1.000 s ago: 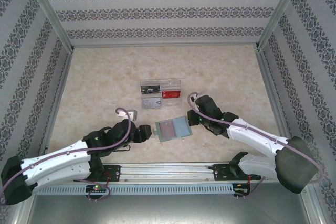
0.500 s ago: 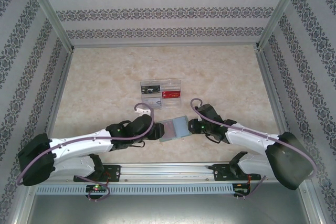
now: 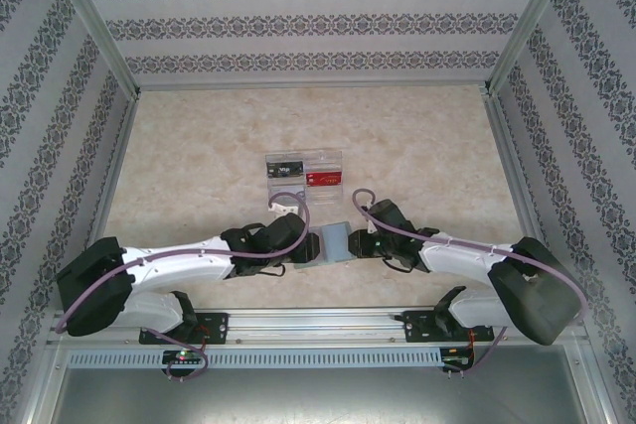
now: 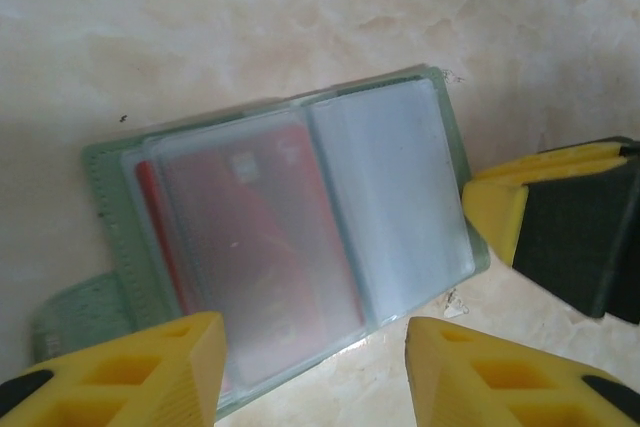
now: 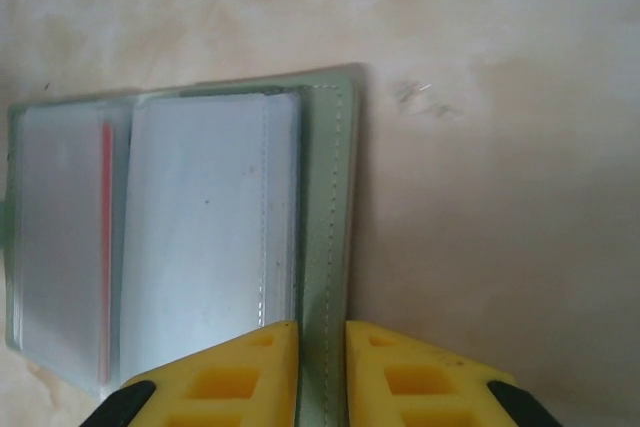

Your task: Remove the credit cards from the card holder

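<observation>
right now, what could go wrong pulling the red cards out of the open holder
1. The red card lies under a clear sleeve, so the open left fingers may pinch sleeve and card together and drag the whole card holder.
2. The right fingers straddle only the holder's thin green edge; a grip there could slip when the card is pulled.

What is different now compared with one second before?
The left gripper moved right over the card holder, jaws open. The right gripper moved in and opened a little at its right edge. The card holder remains open on the table; the clear tray has not moved.
</observation>
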